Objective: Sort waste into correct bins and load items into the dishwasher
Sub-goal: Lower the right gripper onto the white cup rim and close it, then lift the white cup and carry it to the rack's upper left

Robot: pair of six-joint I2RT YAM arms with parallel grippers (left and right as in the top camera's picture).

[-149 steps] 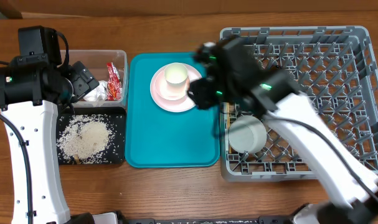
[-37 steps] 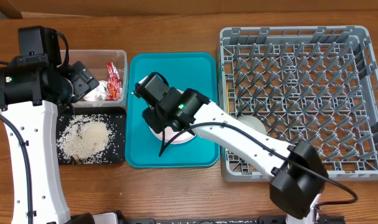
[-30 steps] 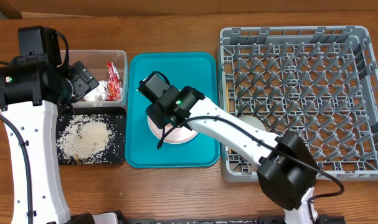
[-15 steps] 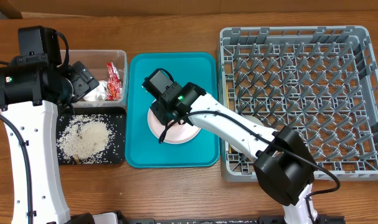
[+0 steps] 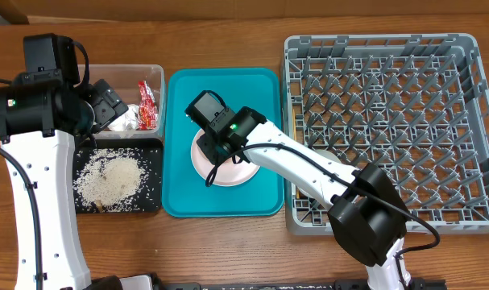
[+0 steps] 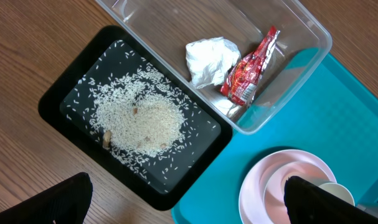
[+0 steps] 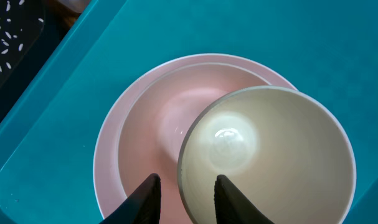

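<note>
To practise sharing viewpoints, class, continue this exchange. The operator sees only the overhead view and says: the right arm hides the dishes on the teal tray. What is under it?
Observer: A cream cup sits inside a pink bowl, off to one side of it.
Operator: Where is the right claw?
Observer: The right claw straddles the cup's near rim. Its jaws are apart, one outside the cup and one over its hollow, not pinching.
Operator: And the left claw?
Observer: The left claw is wide open and holds nothing.
</note>
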